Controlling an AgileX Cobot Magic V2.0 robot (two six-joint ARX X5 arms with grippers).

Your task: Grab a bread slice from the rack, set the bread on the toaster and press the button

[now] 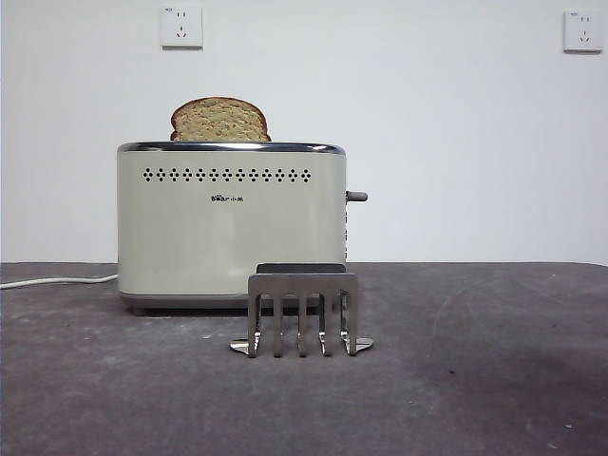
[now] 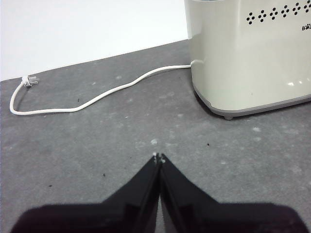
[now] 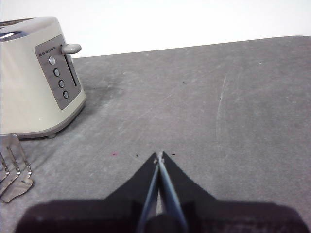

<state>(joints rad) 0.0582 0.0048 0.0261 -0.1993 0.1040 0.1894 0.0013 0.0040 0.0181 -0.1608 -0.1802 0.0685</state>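
Front view: speckled bread (image 1: 220, 120) atop boxy toaster (image 1: 231, 228)

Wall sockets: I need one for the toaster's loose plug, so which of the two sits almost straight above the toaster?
The socket above the bread and toaster. The other socket sits near the far corner.

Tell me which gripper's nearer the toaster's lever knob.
Right. The right gripper faces the panel side carrying the lever knob. The left gripper sits off the toaster's opposite, cord end.
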